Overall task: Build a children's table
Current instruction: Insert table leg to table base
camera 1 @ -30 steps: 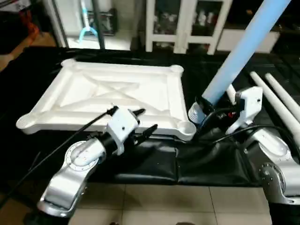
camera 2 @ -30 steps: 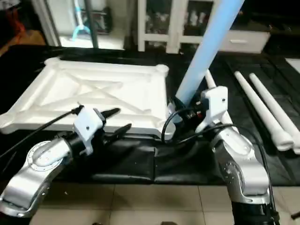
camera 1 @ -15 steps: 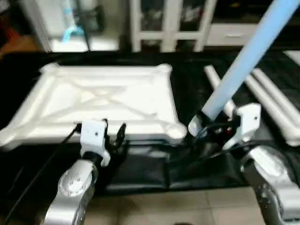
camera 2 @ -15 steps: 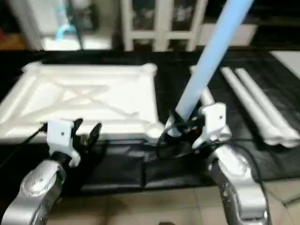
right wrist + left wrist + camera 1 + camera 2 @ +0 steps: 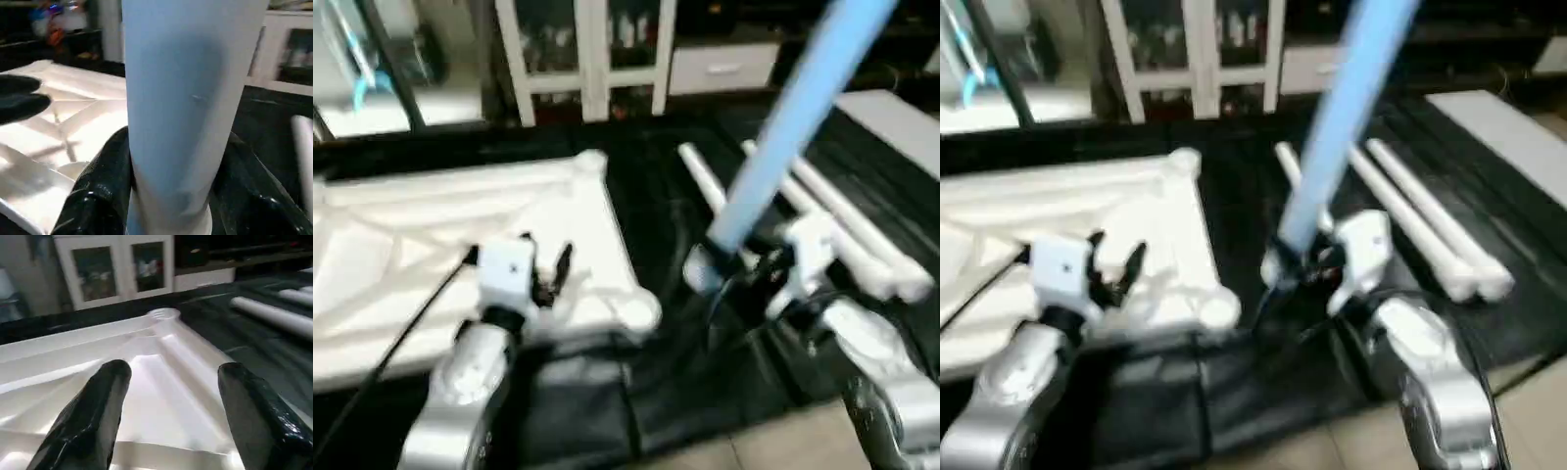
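Note:
The children's table top point(image 5: 421, 230) lies underside up on the black mat, ribs showing, its near right corner socket point(image 5: 641, 315) close to the mat's fold. My left gripper point(image 5: 546, 266) hovers open over the top's near edge; in the left wrist view its fingers point(image 5: 93, 416) stand wide apart above the ribbed surface point(image 5: 161, 396). My right gripper point(image 5: 744, 269) is shut on the thick lower end of one leg point(image 5: 793, 117), which slants up to the right, just right of that corner socket. In the right wrist view the leg point(image 5: 190, 98) sits between both fingers point(image 5: 102, 186).
Three more white legs point(image 5: 847, 220) lie side by side on the mat to the right. A white glass-door cabinet point(image 5: 587, 49) stands behind the mat. A pale board point(image 5: 901, 117) lies at far right. Tiled floor point(image 5: 803, 441) shows at the near edge.
The camera has swung, shifting the whole scene left. My left gripper has turned from pointing right to pointing away over the top's edge. The right gripper keeps hold of the leg.

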You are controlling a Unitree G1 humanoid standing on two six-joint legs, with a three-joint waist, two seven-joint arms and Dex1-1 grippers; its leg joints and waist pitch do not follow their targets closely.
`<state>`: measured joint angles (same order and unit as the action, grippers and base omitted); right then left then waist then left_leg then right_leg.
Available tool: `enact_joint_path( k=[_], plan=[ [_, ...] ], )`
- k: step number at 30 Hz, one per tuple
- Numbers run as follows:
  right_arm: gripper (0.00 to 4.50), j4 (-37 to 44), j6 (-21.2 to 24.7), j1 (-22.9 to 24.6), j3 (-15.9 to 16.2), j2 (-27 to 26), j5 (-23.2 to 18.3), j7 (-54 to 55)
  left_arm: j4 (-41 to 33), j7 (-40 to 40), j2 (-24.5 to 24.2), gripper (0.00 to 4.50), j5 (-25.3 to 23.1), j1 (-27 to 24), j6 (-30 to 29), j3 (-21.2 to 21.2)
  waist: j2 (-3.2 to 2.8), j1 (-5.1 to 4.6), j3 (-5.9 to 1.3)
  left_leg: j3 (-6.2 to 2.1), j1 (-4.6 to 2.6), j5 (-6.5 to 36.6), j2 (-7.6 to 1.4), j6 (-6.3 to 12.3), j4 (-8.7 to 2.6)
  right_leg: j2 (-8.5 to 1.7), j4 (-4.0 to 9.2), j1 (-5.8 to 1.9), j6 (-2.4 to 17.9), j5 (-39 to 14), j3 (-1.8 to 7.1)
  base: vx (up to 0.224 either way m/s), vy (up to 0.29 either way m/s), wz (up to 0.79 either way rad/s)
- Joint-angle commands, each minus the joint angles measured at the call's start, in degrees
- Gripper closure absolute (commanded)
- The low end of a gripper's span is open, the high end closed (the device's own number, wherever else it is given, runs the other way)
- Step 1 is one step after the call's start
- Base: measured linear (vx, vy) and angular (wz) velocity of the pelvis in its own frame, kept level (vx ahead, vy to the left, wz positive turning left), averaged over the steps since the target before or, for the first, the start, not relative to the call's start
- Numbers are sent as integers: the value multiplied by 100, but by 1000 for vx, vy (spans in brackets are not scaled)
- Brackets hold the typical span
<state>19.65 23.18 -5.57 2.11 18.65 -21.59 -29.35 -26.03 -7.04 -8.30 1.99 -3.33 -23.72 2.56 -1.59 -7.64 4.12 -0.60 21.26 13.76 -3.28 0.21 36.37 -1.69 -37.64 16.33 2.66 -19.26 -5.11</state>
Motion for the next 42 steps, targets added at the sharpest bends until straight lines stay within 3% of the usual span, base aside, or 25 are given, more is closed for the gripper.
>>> enact_joint_path(
  k=[1,2,3,4,5,6,7,8,9,10,11,12,13,14,15,16,17,19,23,27,30,32,34,35,42],
  plan=[
    [263,99,102,-28,-173,13,-192,-35,-350,-172,-83,128,35,-137,-107,136,-109,-238,-358,-855,-1125,-534,-1230,3291,-522,-212,-249,805,-306,-537,322,206,-31,33],
    [263,64,135,-38,-256,-15,-279,-10,-449,-387,-214,128,87,-224,-148,254,-13,-137,-307,-757,-852,-1931,-1214,3355,-544,-370,-387,869,-669,95,525,206,-31,33],
    [263,59,129,-40,-262,-13,-279,-11,-459,-418,-238,128,89,-234,-149,275,147,-63,-388,-552,-692,-2754,-900,2910,-399,-536,-48,870,-660,1037,795,150,-63,4],
    [263,29,99,-44,-287,5,-275,-31,-488,-587,-375,128,67,-288,-45,394,297,5,-424,-325,-499,-2632,-552,2392,-190,-661,328,707,-621,1790,984,107,-54,17],
    [263,-30,42,-48,-334,31,-268,-69,-492,-840,-577,128,58,-357,81,552,466,260,-426,195,261,-1019,40,1598,285,-985,534,-37,-800,2866,1382,107,-54,17],
    [263,-62,9,-49,-382,42,-291,-101,-506,-998,-674,128,114,-389,94,620,409,320,-491,237,397,-643,-67,1185,353,-1155,415,-253,-597,4074,1477,90,-50,8],
    [263,-91,-25,-48,-437,51,-324,-135,-525,-1162,-759,128,204,-416,68,675,449,354,-429,335,320,-900,-168,380,96,-898,214,-144,-454,6289,1078,70,-70,-8],
    [263,-140,-57,-55,-521,58,-396,-161,-538,-1333,-853,128,283,-422,81,719,298,433,-420,399,156,-1237,-192,-4,-147,-595,196,-2,-471,6629,752,70,-70,-8],
    [263,-151,-62,-57,-538,58,-413,-163,-539,-1366,-872,128,297,-421,88,725,173,464,-398,402,142,-1047,-408,0,-242,-495,236,8,-315,5816,747,0,0,0],
    [263,-174,-83,-62,-580,82,-447,-187,-550,-1510,-937,99,382,-422,78,747,115,477,-400,356,91,-923,-567,14,-288,-462,216,34,-189,5204,719,0,0,0],
    [263,-184,-92,-59,-633,107,-512,-234,-531,-1680,-1044,93,429,-407,77,785,-28,490,-395,236,-36,-740,-841,-37,-373,-457,238,115,210,3731,624,0,0,0],
    [263,-185,-96,-58,-639,112,-516,-240,-526,-1706,-1057,93,442,-404,72,788,-52,482,-358,213,-159,-438,-982,0,-418,-464,346,229,630,2466,571,0,0,0],
    [263,-205,-142,-36,-729,181,-591,-343,-473,-2128,-1304,90,621,-351,-23,843,-55,495,-308,295,-173,202,-968,-24,-480,-486,443,244,910,1563,571,-73,42,14],
    [263,-207,-145,-34,-735,186,-596,-351,-469,-2159,-1324,80,632,-346,-31,847,-57,509,-287,333,-156,552,-942,-54,-506,-502,475,240,1011,1213,600,-73,42,14],
    [263,-215,-170,-29,-768,200,-614,-391,-436,-2283,-1428,66,634,-317,-14,870,9,514,-217,412,-115,1344,-904,-104,-578,-538,552,235,1110,417,644,-87,47,9],
    [263,-219,-188,-27,-778,204,-615,-402,-423,-2318,-1456,55,637,-307,-13,874,17,536,-169,456,-137,1836,-905,-189,-607,-554,602,271,1087,-189,653,-98,40,6],
    [263,-234,-242,-25,-794,215,-625,-457,-382,-2383,-1508,51,643,-274,-22,882,42,527,-139,519,-193,2507,-868,-371,-582,-599,693,338,934,-1404,684,-98,40,6],
    [263,-302,-387,-22,-827,242,-697,-695,-219,-2579,-1641,47,665,-157,18,933,72,506,-124,543,-255,2893,-840,-510,-545,-652,839,459,500,-2722,696,-101,34,3],
    [263,-414,-275,-13,-778,412,-951,-1218,94,-2839,-1805,10,582,71,92,1101,38,411,-157,480,-145,3005,-859,-551,-633,-623,800,426,313,-2474,645,-71,38,-6],
    [263,-576,7,-72,-570,635,-1308,-1965,735,-3082,-1879,5,366,430,303,1286,48,320,-216,514,-76,2580,-860,-372,-633,-639,782,394,488,-1765,660,-13,10,-2],
    [263,-753,-41,-178,-463,711,-1241,-2205,1022,-3242,-1944,5,352,574,398,1358,83,279,-208,536,-11,2361,-867,-246,-639,-670,777,370,617,-1758,641,0,0,0],
    [263,-934,-139,-306,-396,732,-1104,-2301,1260,-3390,-2014,5,333,688,487,1404,131,266,-226,550,-5,2290,-865,-208,-622,-676,770,381,643,-1783,641,0,0,0],
    [263,-1004,-161,-363,-378,735,-1069,-2330,1351,-3464,-2048,5,329,732,522,1421,98,275,-250,580,-6,2086,-872,-160,-616,-673,762,400,700,-1564,650,0,0,0],
    [263,-1236,-290,-542,-319,774,-952,-2418,1593,-3678,-2170,5,333,875,579,1460,133,294,-259,606,-14,1936,-883,-88,-615,-661,749,420,772,-1290,651,0,0,0],
    [263,-1643,-490,-877,-248,895,-795,-2649,2212,-4007,-2423,5,215,1312,786,1417,126,379,-263,698,-73,1804,-912,-12,-615,-648,724,460,918,-876,659,0,0,0]
  ],
)
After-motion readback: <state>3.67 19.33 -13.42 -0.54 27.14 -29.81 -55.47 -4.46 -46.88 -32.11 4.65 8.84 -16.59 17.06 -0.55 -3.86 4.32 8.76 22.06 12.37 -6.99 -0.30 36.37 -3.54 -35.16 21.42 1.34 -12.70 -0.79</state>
